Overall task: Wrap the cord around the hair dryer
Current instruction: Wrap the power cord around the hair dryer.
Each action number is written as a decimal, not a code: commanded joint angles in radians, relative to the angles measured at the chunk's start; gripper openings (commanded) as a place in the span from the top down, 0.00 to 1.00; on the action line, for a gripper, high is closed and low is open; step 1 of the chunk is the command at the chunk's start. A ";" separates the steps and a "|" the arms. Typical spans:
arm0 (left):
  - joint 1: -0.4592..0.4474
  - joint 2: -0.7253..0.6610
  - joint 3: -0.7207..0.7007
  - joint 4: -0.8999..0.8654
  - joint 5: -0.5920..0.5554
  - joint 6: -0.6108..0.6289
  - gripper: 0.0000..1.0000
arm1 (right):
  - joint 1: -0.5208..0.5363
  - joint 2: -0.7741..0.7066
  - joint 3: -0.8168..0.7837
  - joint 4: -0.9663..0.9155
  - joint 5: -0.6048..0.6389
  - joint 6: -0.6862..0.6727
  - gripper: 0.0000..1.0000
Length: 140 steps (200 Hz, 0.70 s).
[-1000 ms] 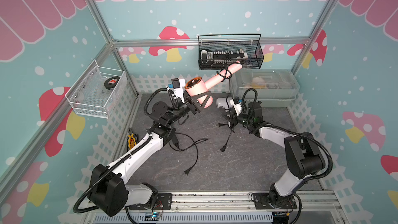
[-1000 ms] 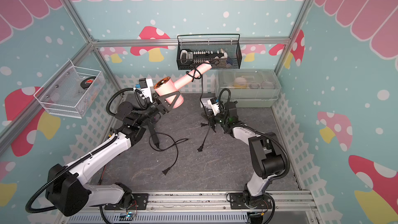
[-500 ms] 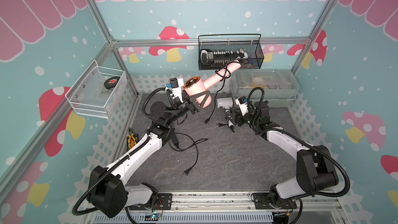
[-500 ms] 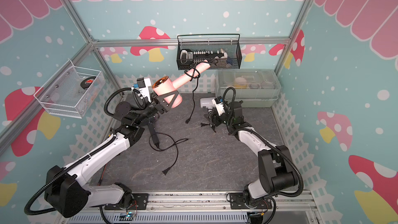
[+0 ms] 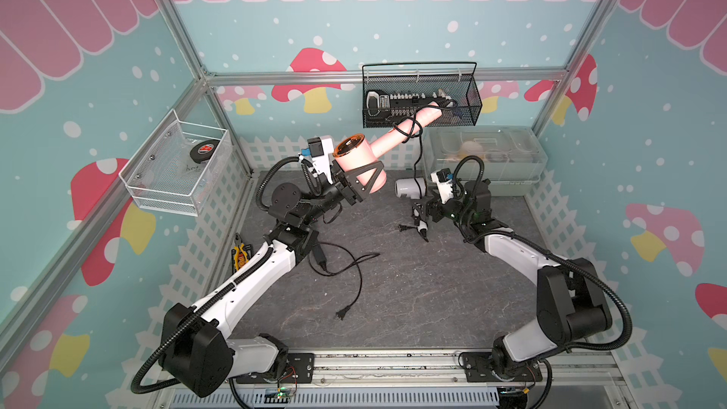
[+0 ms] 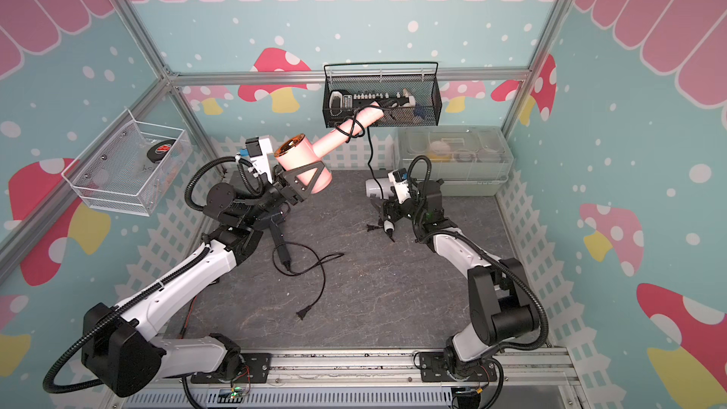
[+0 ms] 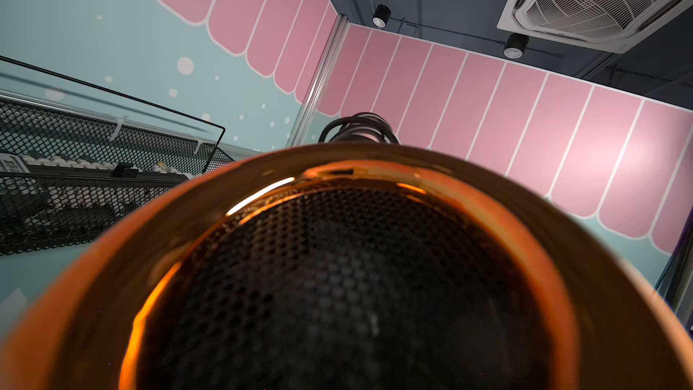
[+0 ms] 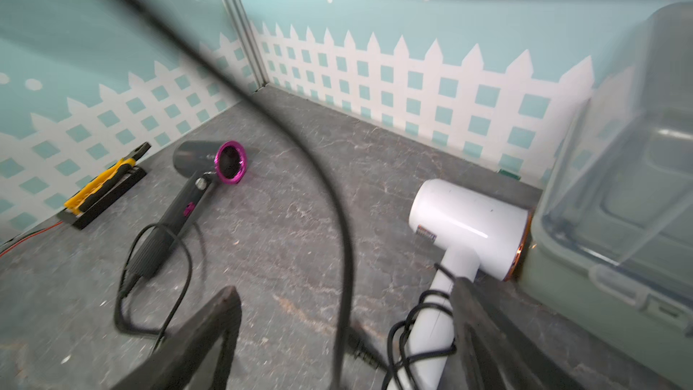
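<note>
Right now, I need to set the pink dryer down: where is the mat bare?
Bare: the front middle of the mat, between the loose cord and the right arm. Crowded: the back, below the held pink dryer and around the white dryer and clear bin.

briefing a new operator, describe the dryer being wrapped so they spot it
Below the black wire basket on the back wall, the left end effector holds a hair dryer aloft. It is the pink one with cord looped round its handle; the white dryer and grey dryer lie on the table.
</note>
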 commanded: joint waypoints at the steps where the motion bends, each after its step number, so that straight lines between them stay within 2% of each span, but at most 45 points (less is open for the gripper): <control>1: 0.002 0.005 0.047 0.100 -0.001 -0.030 1.00 | 0.000 0.061 0.041 0.103 0.039 0.036 0.56; 8: 0.002 0.003 0.047 0.100 -0.003 -0.028 1.00 | 0.000 0.064 0.037 0.118 0.038 0.052 0.76; 12: 0.002 0.002 0.046 0.098 -0.004 -0.028 1.00 | 0.000 0.063 0.032 0.126 0.035 0.061 0.84; 25: 0.002 -0.008 0.044 0.077 -0.009 -0.009 1.00 | 0.000 0.054 0.012 0.137 0.019 0.071 0.94; 60: 0.005 -0.018 0.032 0.053 -0.053 0.027 1.00 | 0.011 0.004 -0.069 0.142 -0.014 0.089 0.99; 79: 0.011 -0.018 0.027 0.040 -0.109 0.048 1.00 | 0.055 -0.040 -0.109 0.089 0.000 0.056 1.00; 101: 0.038 -0.011 0.028 0.011 -0.157 0.075 1.00 | 0.131 -0.096 -0.122 -0.051 0.038 -0.035 1.00; 140: 0.097 0.004 0.060 -0.141 -0.217 0.188 1.00 | 0.245 -0.218 -0.080 -0.334 0.097 -0.163 1.00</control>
